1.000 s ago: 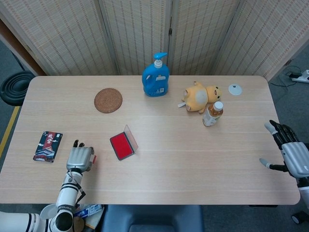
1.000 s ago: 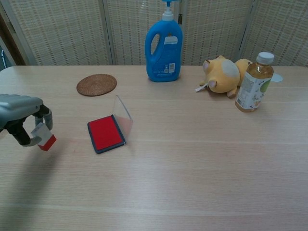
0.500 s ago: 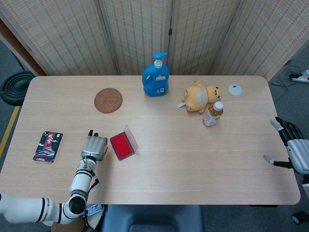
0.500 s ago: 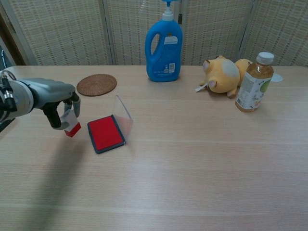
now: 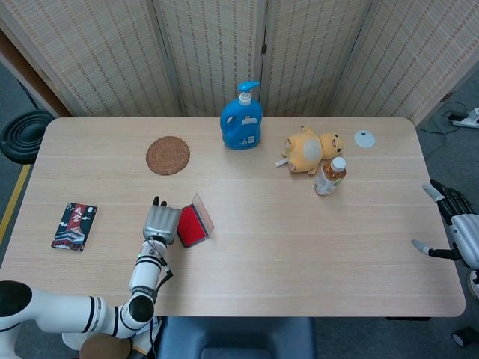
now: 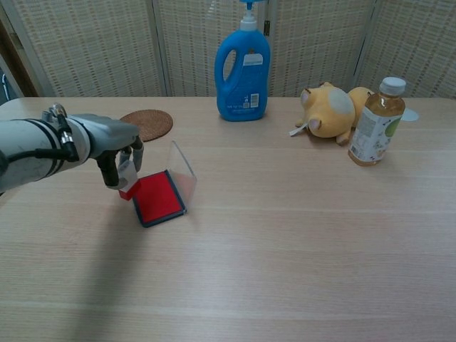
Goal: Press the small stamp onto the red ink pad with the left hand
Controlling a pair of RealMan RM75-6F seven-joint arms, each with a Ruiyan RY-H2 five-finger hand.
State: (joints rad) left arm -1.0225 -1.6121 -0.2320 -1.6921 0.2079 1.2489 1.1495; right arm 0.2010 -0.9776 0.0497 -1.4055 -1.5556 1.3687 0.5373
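My left hand (image 6: pixel 110 146) grips the small stamp (image 6: pixel 127 178), a white piece with a red base, just above the left edge of the red ink pad (image 6: pixel 157 199). The pad lies open on the table with its clear lid (image 6: pixel 182 166) tilted up on the right. In the head view my left hand (image 5: pixel 162 223) covers the stamp and overlaps the red ink pad (image 5: pixel 193 226) at its left side. Whether the stamp touches the pad is unclear. My right hand (image 5: pixel 458 232) hangs past the table's right edge with fingers spread, holding nothing.
A round woven coaster (image 5: pixel 168 155) lies behind the pad, a blue pump bottle (image 5: pixel 241 120) at the back centre. A yellow plush toy (image 5: pixel 308 149) and a small drink bottle (image 5: pixel 329 176) stand to the right. A dark card pack (image 5: pixel 74 226) sits at the left edge.
My left hand has carried the stamp to the right, from the table's front left to the ink pad's left edge. The right hand drifted slightly right.
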